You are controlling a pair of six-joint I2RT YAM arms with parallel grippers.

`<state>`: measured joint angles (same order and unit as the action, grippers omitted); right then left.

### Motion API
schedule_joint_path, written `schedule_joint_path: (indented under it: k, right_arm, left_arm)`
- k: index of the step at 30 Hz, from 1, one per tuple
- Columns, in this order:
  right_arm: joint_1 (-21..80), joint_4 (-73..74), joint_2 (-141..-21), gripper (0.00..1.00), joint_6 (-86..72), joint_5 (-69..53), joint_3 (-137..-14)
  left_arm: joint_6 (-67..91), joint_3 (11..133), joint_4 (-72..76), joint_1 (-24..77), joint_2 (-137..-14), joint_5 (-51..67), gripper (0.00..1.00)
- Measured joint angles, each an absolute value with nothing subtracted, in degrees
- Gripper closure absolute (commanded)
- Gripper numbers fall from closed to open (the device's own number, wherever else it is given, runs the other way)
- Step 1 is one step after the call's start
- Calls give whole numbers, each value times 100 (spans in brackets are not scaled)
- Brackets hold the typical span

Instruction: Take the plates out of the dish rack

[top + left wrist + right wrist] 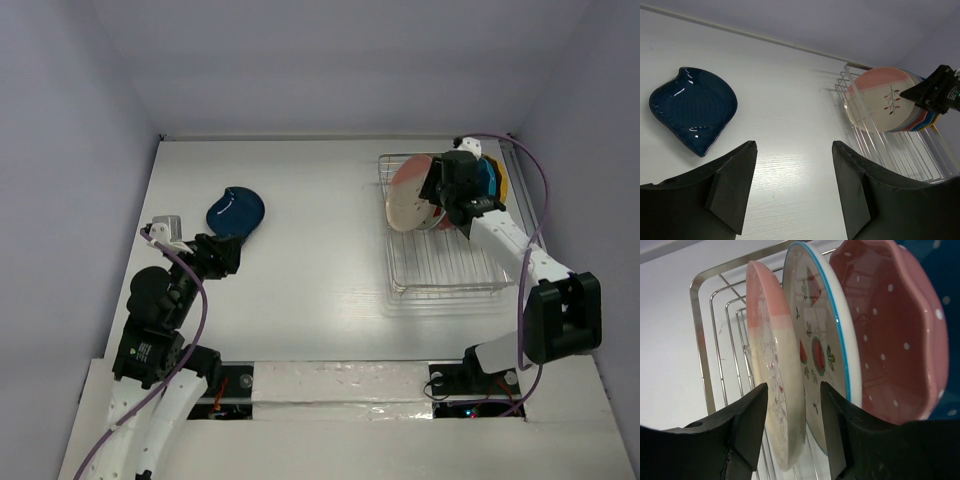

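Note:
The dish rack [440,275] stands at the right, with several plates upright at its far end. In the right wrist view, left to right, these are a cream-and-pink plate [775,370], a white plate with red fruit marks [817,350] and a pink white-dotted plate [890,340]. My right gripper [794,387] is open, and its fingers straddle the cream-and-pink plate's [408,195] rim with a gap on the right side. A dark blue plate [235,212] lies flat on the table at the left. Just in front of it, my left gripper [794,145] is open and holds nothing.
White walls close in the table at the back and on both sides. The rack's near half [445,260] shows only bare wire prongs. The rack's wire frame [697,340] rises to the left of the plates. Both arm bases sit at the near edge.

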<state>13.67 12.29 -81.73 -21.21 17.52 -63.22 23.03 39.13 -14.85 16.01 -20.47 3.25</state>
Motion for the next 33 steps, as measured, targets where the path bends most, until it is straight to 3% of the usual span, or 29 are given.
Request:
schedule_joint_path:
  k: [1, 5, 6, 10, 33]
  right_arm:
    - [1356, 1203, -8230, 51, -2121, 1752, -6322]
    - [1354, 1140, -8429, 71, -2139, 1752, -6326]
    - [1356, 1129, -8453, 85, -2132, 1765, -6331]
    - [1406, 1151, -8353, 98, -2097, 1653, -6453]
    - [1450, 1839, -7341, 100, -1570, 1549, -7328]
  left_arm:
    - [2303, 3913, -1485, 1601, -2047, 327, 41]
    - [2303, 3913, -1485, 1564, -2047, 340, 41]
    - [2303, 3913, -1483, 1562, -2047, 342, 41]
    - [2303, 3913, -1485, 1544, -2047, 344, 41]
    - [2303, 3911, -1483, 1494, -2047, 410, 41]
